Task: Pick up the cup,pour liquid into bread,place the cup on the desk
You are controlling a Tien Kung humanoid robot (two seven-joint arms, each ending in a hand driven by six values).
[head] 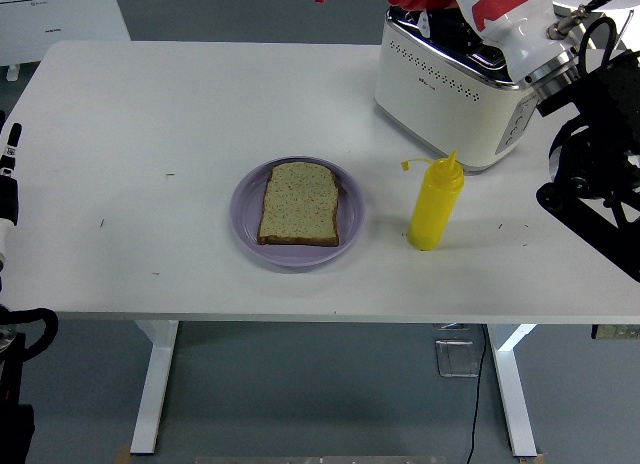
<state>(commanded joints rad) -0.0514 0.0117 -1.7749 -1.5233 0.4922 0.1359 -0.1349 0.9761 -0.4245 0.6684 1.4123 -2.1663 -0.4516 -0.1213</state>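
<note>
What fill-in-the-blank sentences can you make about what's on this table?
1. The slice of bread lies on a ____ plate.
2. The yellow squeeze bottle stands ____, to the right of the plate.
3. Behind the bottle sits a white ____.

Missing words: purple; upright; toaster.
</note>
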